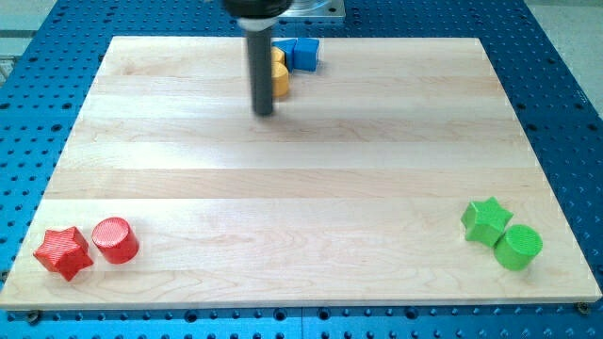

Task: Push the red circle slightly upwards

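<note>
The red circle (115,239) lies near the board's bottom left corner, just right of a red star (63,252). My tip (264,113) is at the end of the dark rod near the view's top centre, far up and to the right of the red circle. It stands just left of a yellow block (280,77), whose shape is partly hidden by the rod.
A blue block (303,54) sits at the board's top edge beside the yellow block. A green star (486,220) and a green circle (517,248) lie at the bottom right. The wooden board (301,188) rests on a blue perforated table.
</note>
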`<action>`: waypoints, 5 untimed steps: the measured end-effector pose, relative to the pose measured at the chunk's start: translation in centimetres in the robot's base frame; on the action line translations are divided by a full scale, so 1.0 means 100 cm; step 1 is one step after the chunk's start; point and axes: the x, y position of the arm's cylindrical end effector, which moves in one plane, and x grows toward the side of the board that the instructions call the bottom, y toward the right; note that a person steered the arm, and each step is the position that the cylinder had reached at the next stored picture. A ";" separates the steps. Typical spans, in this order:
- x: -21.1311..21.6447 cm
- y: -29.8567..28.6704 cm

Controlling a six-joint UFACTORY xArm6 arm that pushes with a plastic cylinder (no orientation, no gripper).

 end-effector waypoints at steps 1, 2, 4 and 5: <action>-0.019 -0.005; 0.052 0.007; 0.248 -0.093; 0.250 -0.113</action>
